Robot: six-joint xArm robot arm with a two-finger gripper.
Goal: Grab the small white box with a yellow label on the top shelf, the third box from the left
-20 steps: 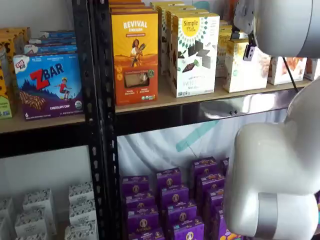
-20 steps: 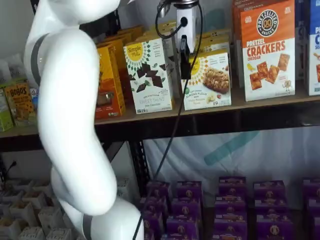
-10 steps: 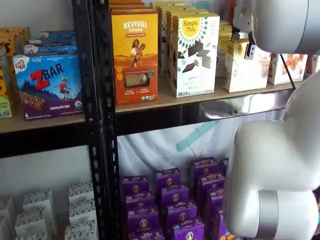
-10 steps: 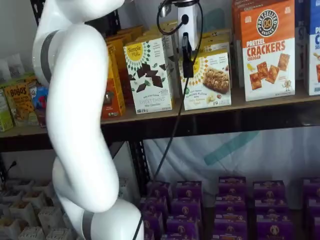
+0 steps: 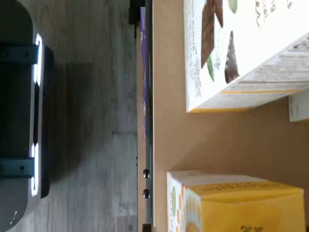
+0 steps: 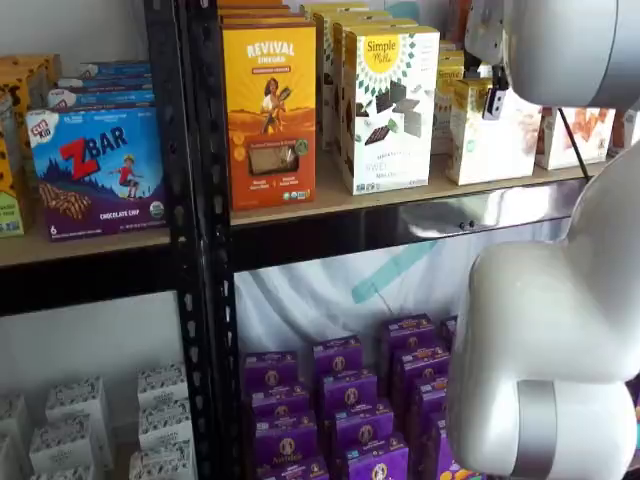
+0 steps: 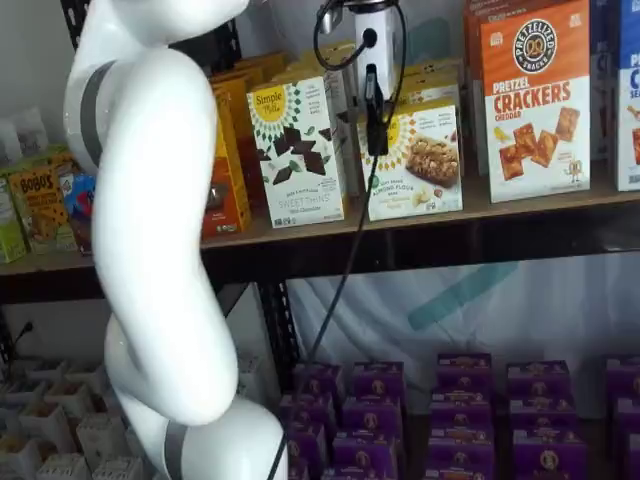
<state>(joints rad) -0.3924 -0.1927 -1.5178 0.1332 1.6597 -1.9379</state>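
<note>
end effector point(image 7: 375, 125) hangs right in front of the small white box point(image 7: 418, 160) on the top shelf point(image 7: 520, 200), fingers side-on so can't tell its opening

1 small white box point(image 7: 414, 160), 1 Simple Mills box point(image 7: 298, 152), 1 gripper point(image 7: 375, 120).

In a shelf view the gripper point(image 7: 375, 125) shows only as a narrow black finger side-on, so any gap cannot be judged. It covers the left edge of the small white box point(image 7: 418, 158). In the other, the arm point(image 6: 565, 50) hides that box's point(image 6: 490, 135) upper right corner.
</note>
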